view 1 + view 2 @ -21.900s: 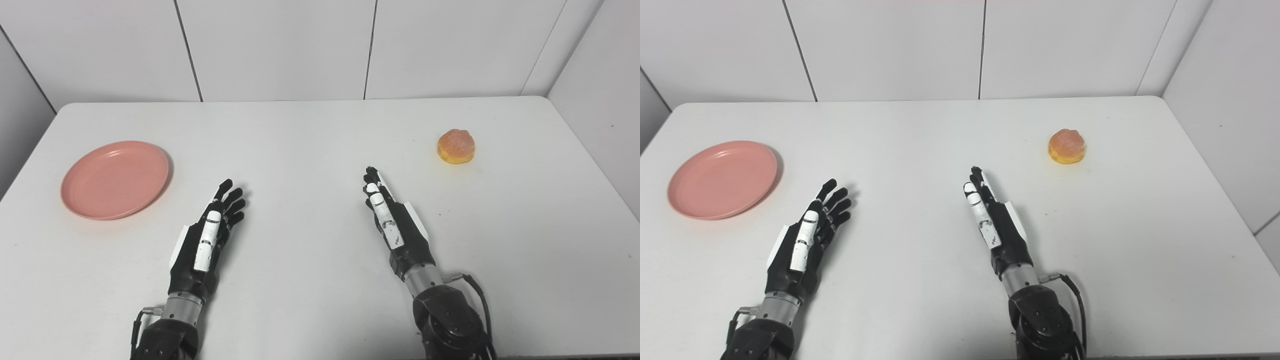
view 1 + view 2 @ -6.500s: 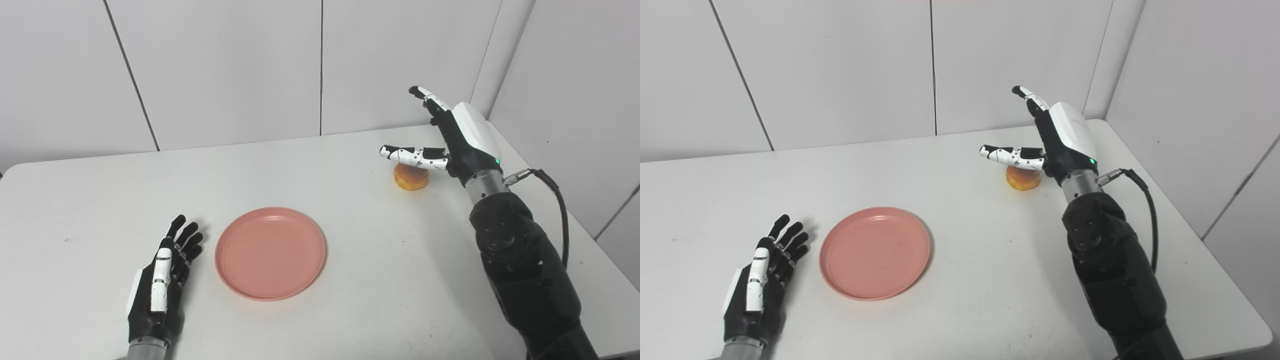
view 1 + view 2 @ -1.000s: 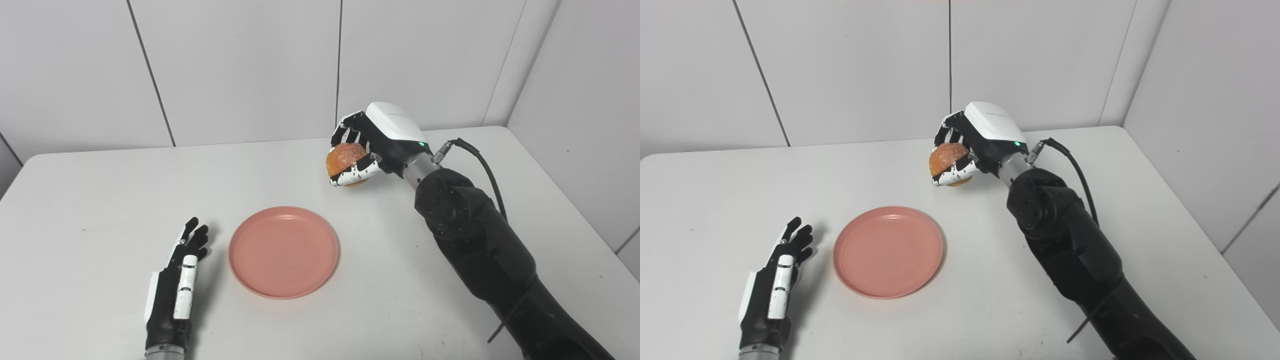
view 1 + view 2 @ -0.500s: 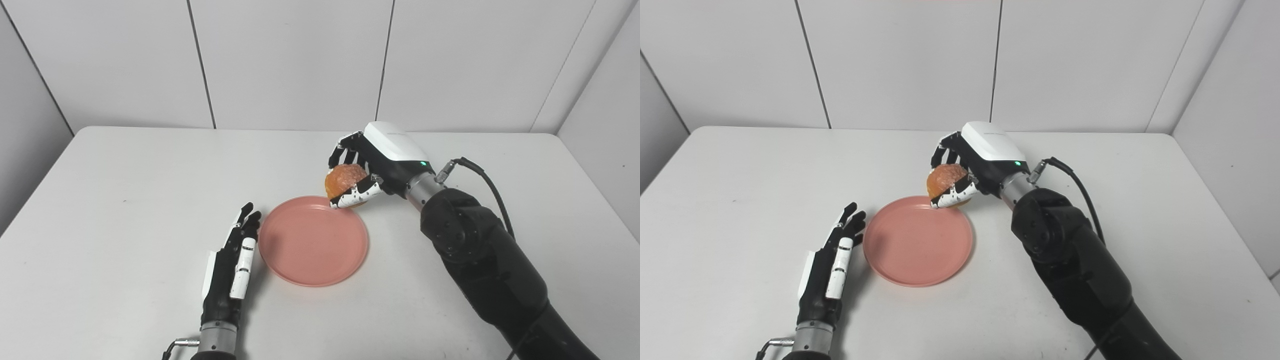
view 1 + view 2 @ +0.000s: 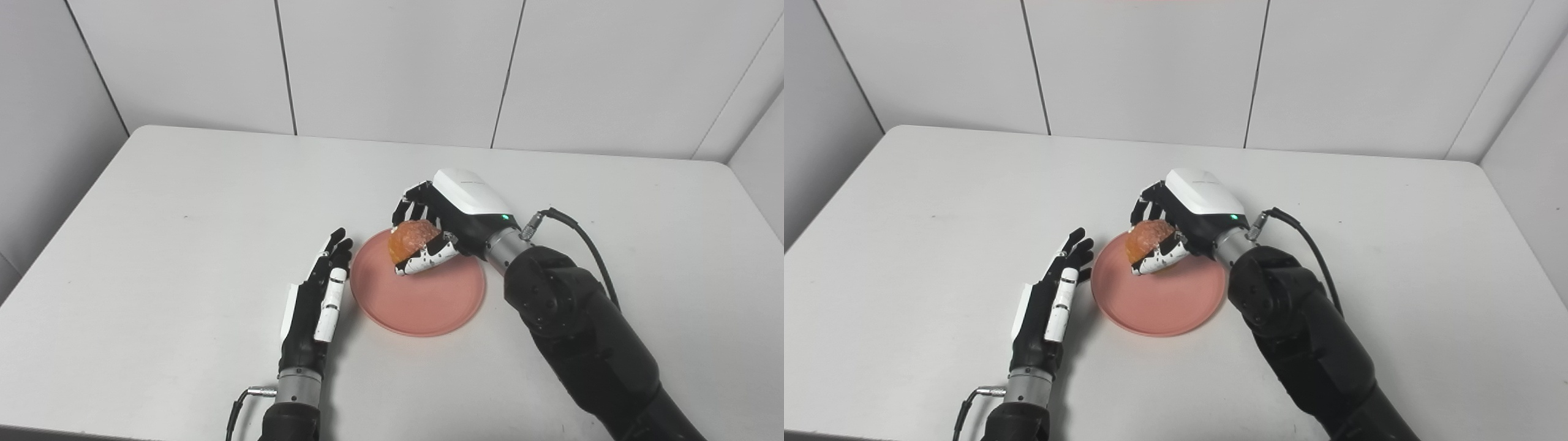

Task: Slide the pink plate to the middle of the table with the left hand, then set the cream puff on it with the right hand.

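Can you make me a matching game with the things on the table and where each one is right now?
Things:
1. cream puff
2. pink plate
3. left hand
4. right hand

Where or how:
A. lying flat and open beside the plate
B. flat on the white table
C. fingers closed around the puff
D. held above the plate's far edge

Pairs: 1-D, 2-B, 3-A, 4-C

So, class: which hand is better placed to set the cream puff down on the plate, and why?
Right. The right hand already holds the cream puff over the plate; the left hand lies open on the table beside it.
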Motion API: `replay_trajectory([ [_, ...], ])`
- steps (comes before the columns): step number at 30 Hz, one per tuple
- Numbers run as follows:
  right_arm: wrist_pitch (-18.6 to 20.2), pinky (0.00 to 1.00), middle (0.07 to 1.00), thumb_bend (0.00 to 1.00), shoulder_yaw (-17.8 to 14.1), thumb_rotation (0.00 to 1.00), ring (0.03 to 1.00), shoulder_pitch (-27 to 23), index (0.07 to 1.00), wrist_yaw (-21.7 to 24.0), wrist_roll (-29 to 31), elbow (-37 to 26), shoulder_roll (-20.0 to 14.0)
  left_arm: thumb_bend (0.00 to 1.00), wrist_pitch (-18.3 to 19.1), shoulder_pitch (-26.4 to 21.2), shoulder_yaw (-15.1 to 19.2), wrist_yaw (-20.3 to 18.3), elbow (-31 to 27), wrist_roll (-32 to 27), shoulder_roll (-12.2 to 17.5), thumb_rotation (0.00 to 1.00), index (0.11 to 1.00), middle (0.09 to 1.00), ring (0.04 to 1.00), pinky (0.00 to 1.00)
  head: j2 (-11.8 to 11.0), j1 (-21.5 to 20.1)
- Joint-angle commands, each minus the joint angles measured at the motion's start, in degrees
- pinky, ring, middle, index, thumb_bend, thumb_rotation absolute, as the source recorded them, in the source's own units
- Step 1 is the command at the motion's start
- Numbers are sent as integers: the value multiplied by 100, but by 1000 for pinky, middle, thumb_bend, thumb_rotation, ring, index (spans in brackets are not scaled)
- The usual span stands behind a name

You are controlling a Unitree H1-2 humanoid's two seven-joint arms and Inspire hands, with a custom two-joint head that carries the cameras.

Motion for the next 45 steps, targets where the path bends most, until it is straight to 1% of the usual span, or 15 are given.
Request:
replay_trajectory([
  [1,-315,273,458,514,-19,128,357,-178,488,-142,-3,31,95,463,-29,-25,-42,95,-204,81,-111,1000,876,897,895,854,11,12],
  [7,-439,280,476,514,40,126,374,-178,488,-214,-12,441,223,466,-84,-40,-35,101,-175,125,-126,1000,875,897,896,855,30,49],
  [14,-514,283,474,513,81,125,374,-184,488,-339,-27,919,359,482,-4,-42,-33,87,-226,137,-174,1000,876,897,900,859,65,72],
  [16,-496,268,433,519,100,26,363,-178,517,-342,-31,986,377,480,0,-37,-34,87,-236,147,-181,1000,879,899,900,855,65,72],
  [19,-490,257,419,521,148,2,354,-153,525,-393,-92,1079,384,478,-5,-37,-30,98,-235,158,-183,1000,878,899,902,856,65,72],
  [26,-570,252,418,521,157,0,348,-24,525,-492,-115,1164,332,479,-12,-24,-18,87,-237,169,-146,1000,880,898,902,857,77,-11],
  [33,-544,262,427,521,166,0,358,54,529,-517,-220,1031,266,469,22,-26,-9,49,-268,112,-141,1000,878,898,902,864,87,-29],
  [37,-417,252,426,520,169,5,350,41,539,-297,-299,815,206,465,-14,-31,-6,79,-235,167,-126,1000,875,893,898,865,94,-55],
  [39,-384,246,469,527,186,6,340,22,500,-176,-357,715,165,467,-4,-29,3,77,-244,152,-128,1000,875,893,898,865,98,-101],
  [40,-375,304,534,523,196,105,420,11,497,-118,-388,667,144,458,3,-28,9,74,-251,139,-130,1000,875,893,899,866,98,-101],
  [41,-363,310,541,522,207,115,428,-8,496,-22,-419,592,109,457,2,-31,13,69,-249,134,-122,1000,875,894,899,867,94,-115],
  [42,-357,392,640,680,209,215,530,-19,617,48,-443,541,88,456,0,-33,16,64,-246,133,-115,1000,878,895,898,865,94,-115],
  [43,-337,420,674,733,205,249,565,-35,659,146,-457,473,67,456,-15,-34,24,63,-230,125,-108,1000,878,896,897,865,89,-123],
  [44,-323,424,719,780,198,282,579,-45,709,218,-470,426,55,457,-26,-34,31,62,-218,119,-104,1000,878,894,895,862,89,-123],
  [45,-296,426,734,796,200,293,584,-60,726,306,-514,348,38,457,-35,-35,39,60,-210,104,-103,1000,877,894,894,861,86,-131],
])
